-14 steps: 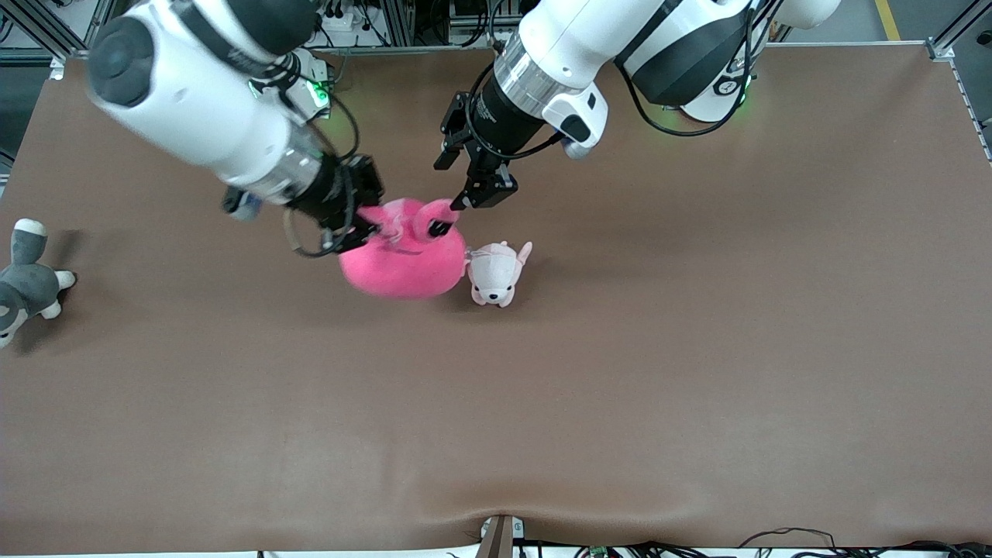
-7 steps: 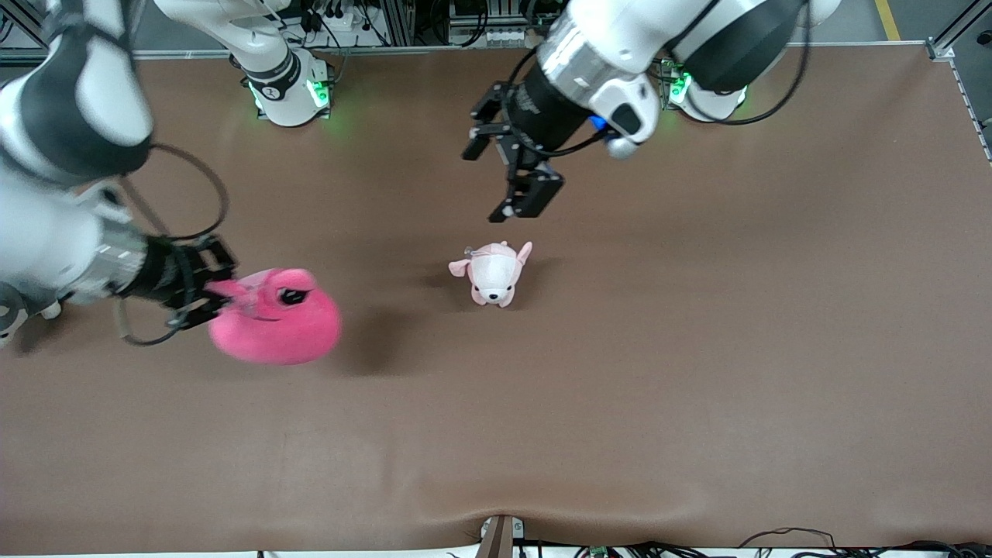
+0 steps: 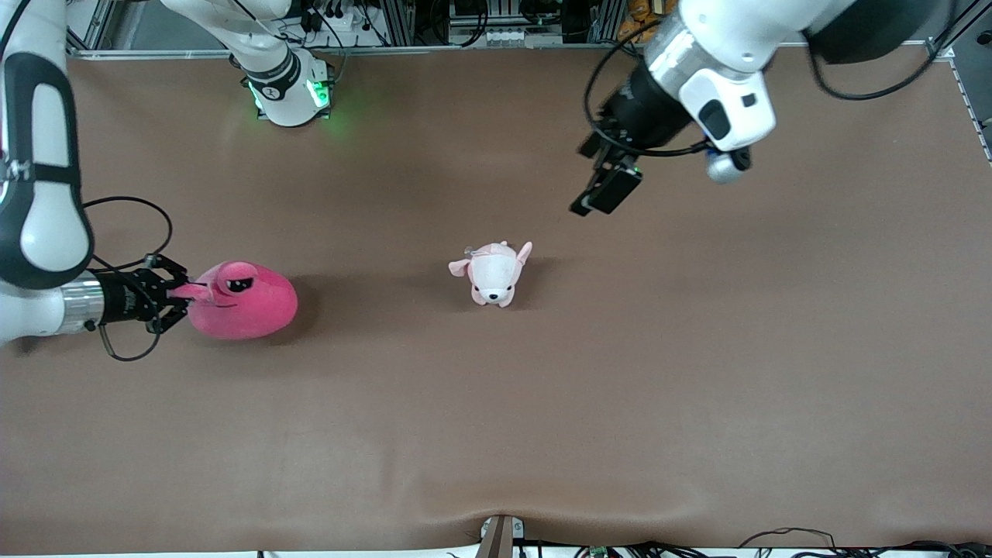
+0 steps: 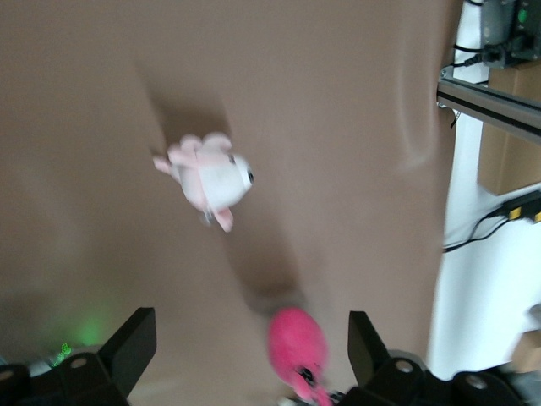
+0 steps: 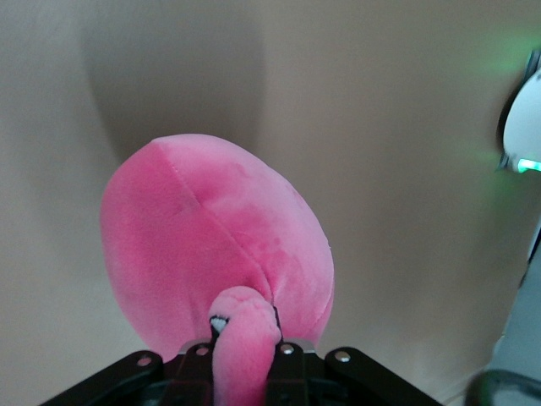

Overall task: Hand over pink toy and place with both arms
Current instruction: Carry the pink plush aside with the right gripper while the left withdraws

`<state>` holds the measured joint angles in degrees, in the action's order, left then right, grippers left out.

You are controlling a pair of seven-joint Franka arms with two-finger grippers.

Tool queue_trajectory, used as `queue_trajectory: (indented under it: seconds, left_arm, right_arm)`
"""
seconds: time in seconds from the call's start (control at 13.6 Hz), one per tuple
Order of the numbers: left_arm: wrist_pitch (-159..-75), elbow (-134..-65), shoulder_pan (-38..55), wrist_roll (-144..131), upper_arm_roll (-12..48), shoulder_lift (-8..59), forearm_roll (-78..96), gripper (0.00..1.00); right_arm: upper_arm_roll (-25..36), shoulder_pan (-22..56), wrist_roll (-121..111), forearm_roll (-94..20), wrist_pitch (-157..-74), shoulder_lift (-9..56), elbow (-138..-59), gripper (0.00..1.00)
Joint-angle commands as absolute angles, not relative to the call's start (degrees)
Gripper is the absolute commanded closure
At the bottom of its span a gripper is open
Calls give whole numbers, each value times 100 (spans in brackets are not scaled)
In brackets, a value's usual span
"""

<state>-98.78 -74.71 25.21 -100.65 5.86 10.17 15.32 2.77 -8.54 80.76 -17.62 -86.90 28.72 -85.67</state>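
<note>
The pink toy [image 3: 244, 302] is a hot-pink blob plush with stalk eyes, low over the table toward the right arm's end. My right gripper [image 3: 182, 293] is shut on one of its eye stalks; in the right wrist view the stalk [image 5: 245, 338] sits between the fingers and the body [image 5: 211, 228] hangs past them. I cannot tell whether the toy touches the table. My left gripper [image 3: 601, 194] is open and empty, up in the air over bare table toward the left arm's end. Its wrist view shows the gripper [image 4: 249, 355] wide open, with the pink toy [image 4: 297, 342] far off.
A small pale pink-and-white puppy plush [image 3: 492, 273] lies mid-table, also in the left wrist view [image 4: 211, 178]. The right arm's base [image 3: 287, 85] stands at the table's edge by the robots. The right arm's forearm [image 3: 39, 194] covers that end of the table.
The left gripper let go of the pink toy and drew back up toward its own end. The right gripper carried the toy away from the puppy to the right arm's end and lower.
</note>
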Motion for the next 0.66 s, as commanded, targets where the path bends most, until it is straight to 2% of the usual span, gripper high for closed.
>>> queue_trajectory:
  seconds: [0.0,0.22,0.3,0.37,0.44,0.52,0.59]
  left_arm:
    - [-9109,-7541,2146,-8505,606,879,1206,0]
    - [-8851,-7532,1812,-7746,606,861,915,0]
    - [-8851,-7532,1758,-7430,606,870,897,0]
    - [-8851,-7532,1749,-7053,580,861,836,0]
    - [-8772,-7532,1749,-6570,528,861,539,0]
    - [-8589,-7532,1749,-6096,536,861,232,0]
    - [-8509,-7532,1758,-5612,536,861,-41,0]
  right_arm:
    - [132,-1406,7559,-1828,-8779,2786,-9033,100]
    - [132,-1643,6771,-2037,-9535,2786,-9772,100]
    - [132,-1722,6620,-2152,-9484,2804,-9773,80]
    - [132,-1766,6575,-2162,-9457,2812,-9721,36]
    - [132,-1767,6557,-2162,-9405,2812,-9521,11]
    - [141,-1784,6539,-2162,-9195,2812,-9292,0]
    - [141,-1871,6583,-2188,-8924,2812,-9064,0]
